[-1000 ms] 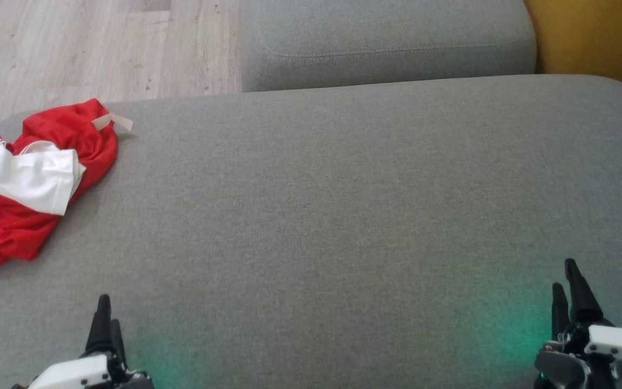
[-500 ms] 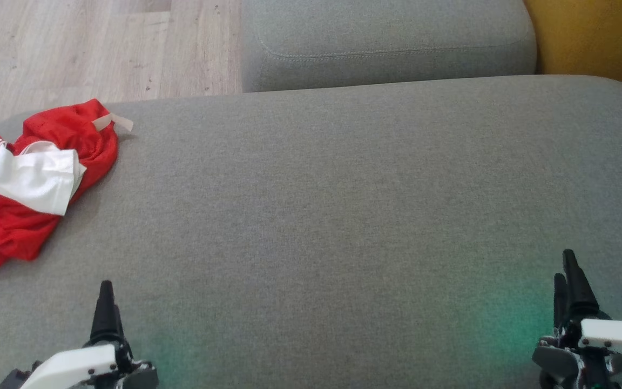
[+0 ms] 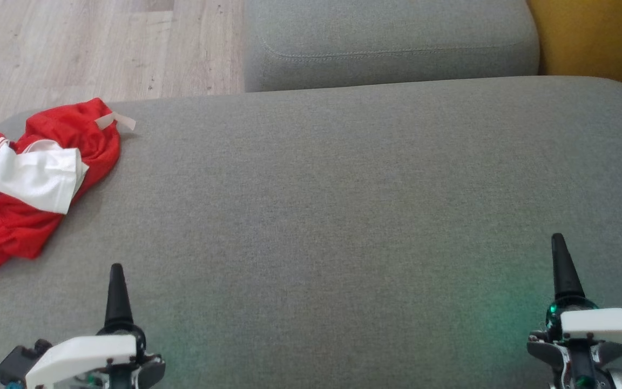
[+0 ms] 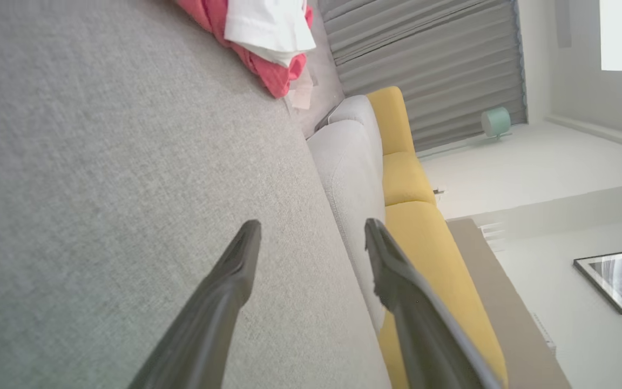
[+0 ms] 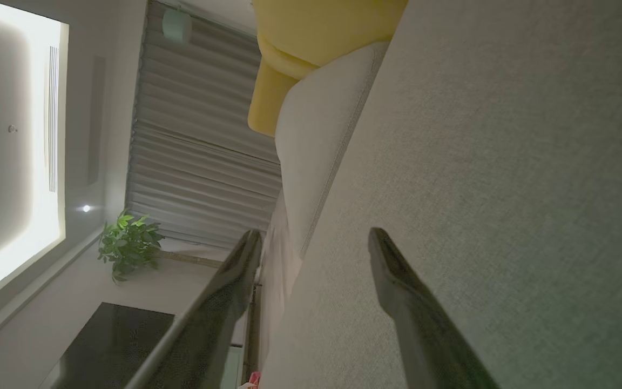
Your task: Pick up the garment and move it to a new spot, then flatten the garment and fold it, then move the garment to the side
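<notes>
The crumpled red jersey garment with a white panel (image 3: 25, 183) lies at the far left of the broad grey fabric sofa seat (image 3: 343, 205), bunched up rather than flat, its left part running off the edge of my head view; a pale strip (image 3: 117, 121) sticks out at its upper edge, perhaps a label or a bit of tape, I cannot tell which.

My left hand (image 3: 116, 270) sits low at the left, nearer me than the garment and well apart from it, over bare seat; the left wrist view shows its two dark fingers spread wide with nothing between them. My right hand (image 3: 558, 240) sits low at the right, far from the garment; its fingers are likewise spread and empty; a faint green glow (image 3: 511, 319) falls on the fabric beside each hand.

Beyond the seat I see a second grey cushion with a stitched seam (image 3: 386, 38); pale wood-plank floor (image 3: 73, 48) lies to its left, mustard-yellow upholstery (image 3: 597, 38) to its right.
</notes>
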### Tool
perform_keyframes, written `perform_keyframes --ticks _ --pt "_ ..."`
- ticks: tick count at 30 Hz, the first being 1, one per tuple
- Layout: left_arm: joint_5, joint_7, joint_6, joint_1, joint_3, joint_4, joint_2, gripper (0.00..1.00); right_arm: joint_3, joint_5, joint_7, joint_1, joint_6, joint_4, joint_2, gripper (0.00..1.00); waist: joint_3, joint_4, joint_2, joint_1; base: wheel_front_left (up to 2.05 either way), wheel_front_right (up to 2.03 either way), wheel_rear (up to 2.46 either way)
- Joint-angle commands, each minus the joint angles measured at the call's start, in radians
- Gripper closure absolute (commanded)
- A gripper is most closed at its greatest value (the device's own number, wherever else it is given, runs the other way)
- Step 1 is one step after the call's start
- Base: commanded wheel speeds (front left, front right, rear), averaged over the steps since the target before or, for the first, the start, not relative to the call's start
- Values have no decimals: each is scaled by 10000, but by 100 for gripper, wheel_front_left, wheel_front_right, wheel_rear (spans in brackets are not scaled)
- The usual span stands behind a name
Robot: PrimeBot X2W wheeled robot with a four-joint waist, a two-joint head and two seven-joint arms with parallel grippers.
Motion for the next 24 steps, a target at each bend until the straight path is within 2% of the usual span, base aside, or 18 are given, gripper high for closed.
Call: perform_keyframes --ticks 1,14,24 --pt "423 -160 37 -177 -45 -456 50 0 141 -389 -123 -271 -2 -469 -42 0 2 8 0 0 0 0 0" --pt "2766 -546 261 -18 -521 -596 55 0 508 -2333 -506 -168 -3 -703 -49 0 26 66 0 0 0 0 0" --pt "4055 -843 345 115 -811 -558 59 0 889 -3665 -801 -127 -3 -724 -54 0 12 99 0 0 0 0 0"
